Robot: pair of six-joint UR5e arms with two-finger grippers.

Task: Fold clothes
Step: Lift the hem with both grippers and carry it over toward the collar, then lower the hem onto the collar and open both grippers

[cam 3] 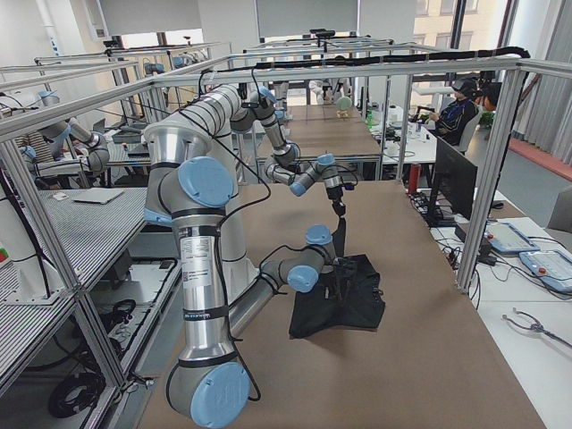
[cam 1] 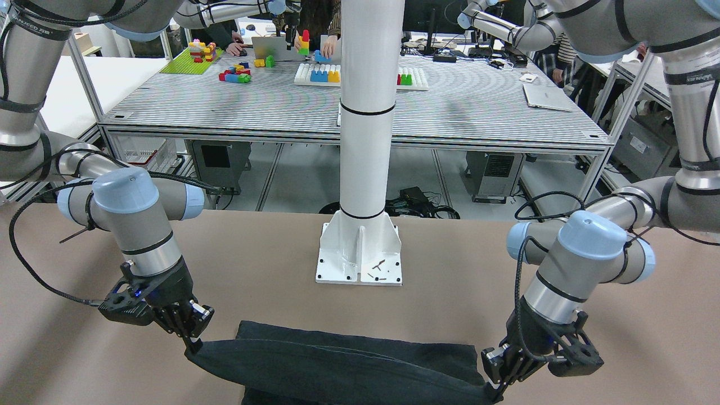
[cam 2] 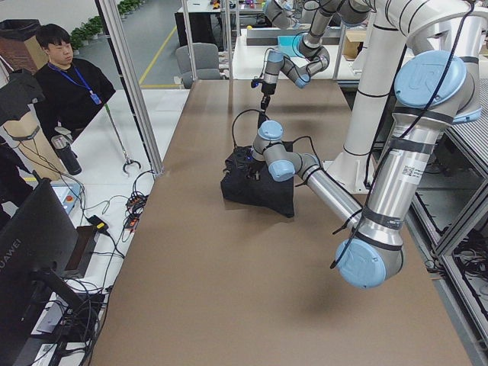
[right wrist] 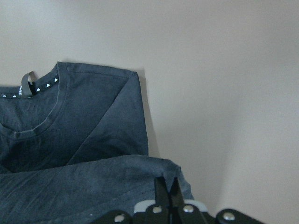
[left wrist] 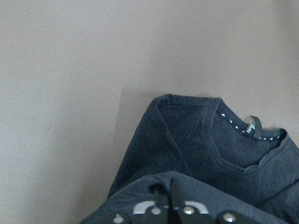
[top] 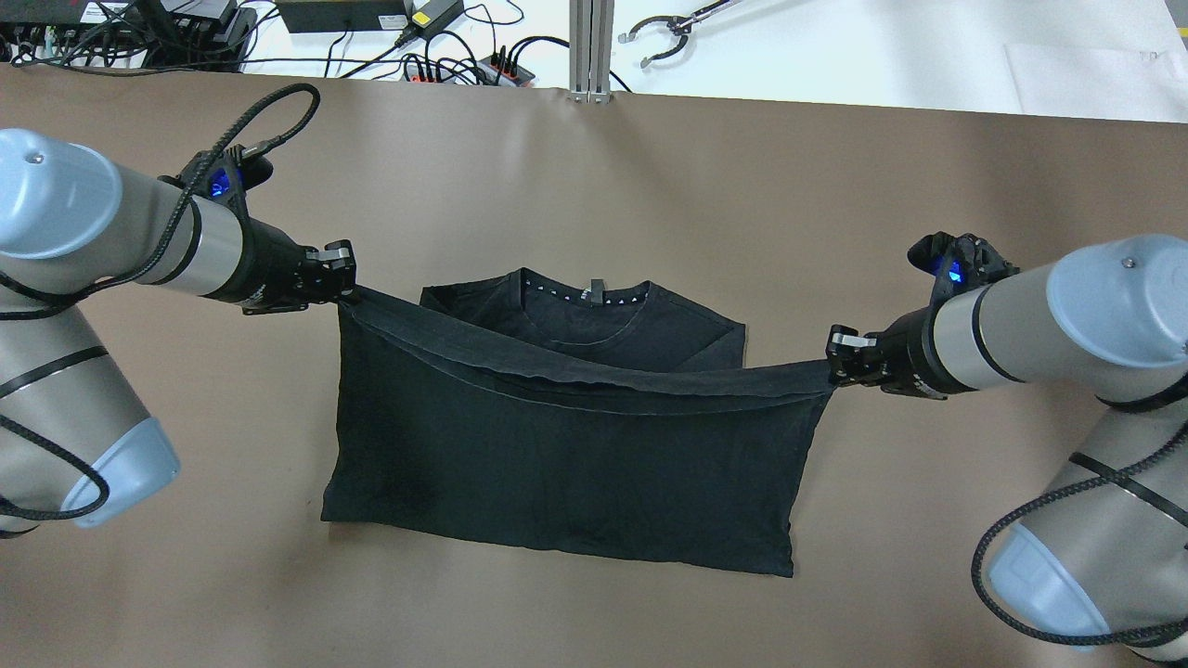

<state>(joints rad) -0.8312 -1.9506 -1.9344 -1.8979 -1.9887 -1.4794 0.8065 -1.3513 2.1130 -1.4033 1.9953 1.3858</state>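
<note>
While left gripper (top: 347,295) and right gripper (top: 832,365) clamp its corners, the black garment (top: 557,464) sags, half-folded, between them.

Overhead, bare tabletop (top: 594,176) lies open from 10 to 2 o'clock of the black T-shirt (top: 557,464). The left gripper (top: 347,295) blocks 9 and the right gripper (top: 832,369) blocks 3. Front-facing, the white pillar (cam 1: 368,140) stands at its 12.

Black garment (cam 1: 337,365), bottom out of frame

Only readable txt: "HUAWEI", vert. on back of the black monitor (cam 2: 34,244) by table's end.
</note>
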